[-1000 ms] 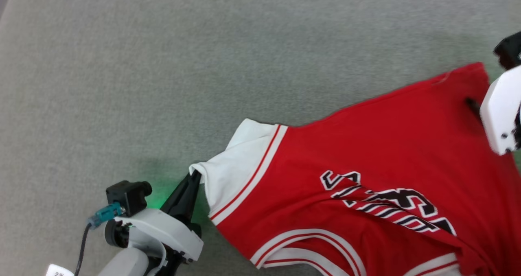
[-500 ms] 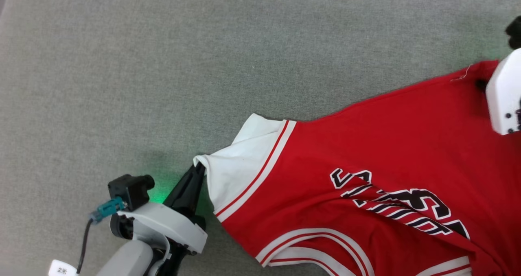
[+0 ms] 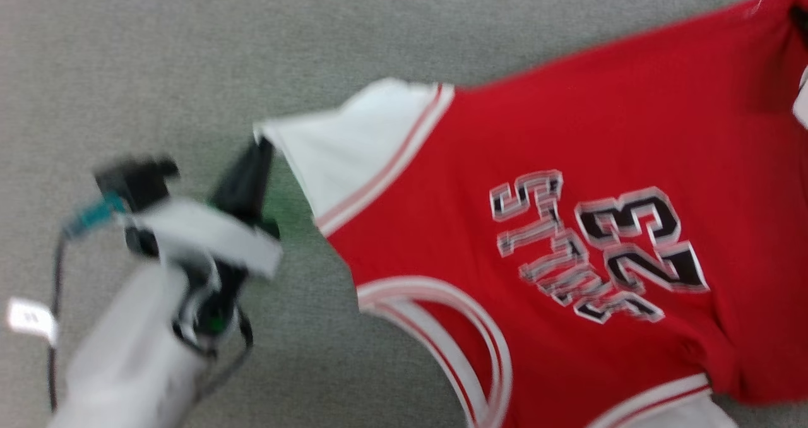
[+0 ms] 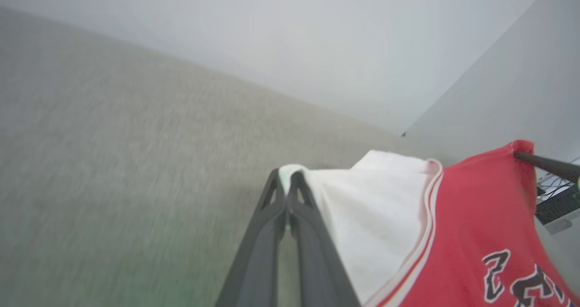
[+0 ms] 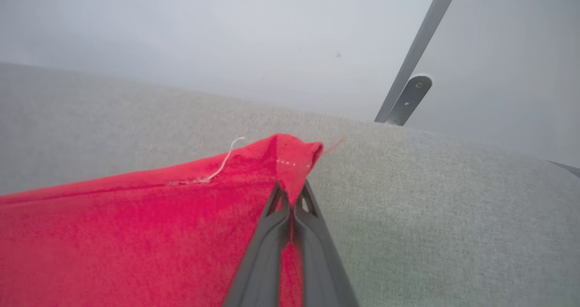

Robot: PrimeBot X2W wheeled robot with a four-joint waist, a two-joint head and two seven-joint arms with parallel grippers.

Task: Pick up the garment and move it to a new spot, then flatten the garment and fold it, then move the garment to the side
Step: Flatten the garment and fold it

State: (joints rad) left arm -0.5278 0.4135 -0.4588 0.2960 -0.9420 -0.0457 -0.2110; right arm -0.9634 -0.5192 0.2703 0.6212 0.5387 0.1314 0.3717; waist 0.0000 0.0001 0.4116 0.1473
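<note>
The garment [image 3: 568,163], a red jersey with white sleeve ends and black letters, lies spread over the grey fabric surface [image 3: 158,68]; the head view is blurred. My left gripper [image 3: 259,147] is shut on the corner of the white sleeve [image 4: 362,207], its fingers [image 4: 272,216] pressed together around the cloth. My right gripper [image 5: 292,196] is shut on a red hem corner [image 5: 294,157] with a loose white thread beside it. That corner [image 4: 516,151] and a dark finger of the right gripper also show at the right of the left wrist view.
A pale wall rises behind the grey surface [image 5: 453,207]. A metal bar with a bracket [image 5: 408,96] stands on that wall. Cables and a dark device [image 4: 557,203] lie beyond the surface's edge. A cable with a white tag [image 3: 31,317] hangs off my left arm.
My right gripper has shut on the red hem corner. The whole head view has shifted and blurred, so the camera moved. The crease across the letters has pulled out flat.
</note>
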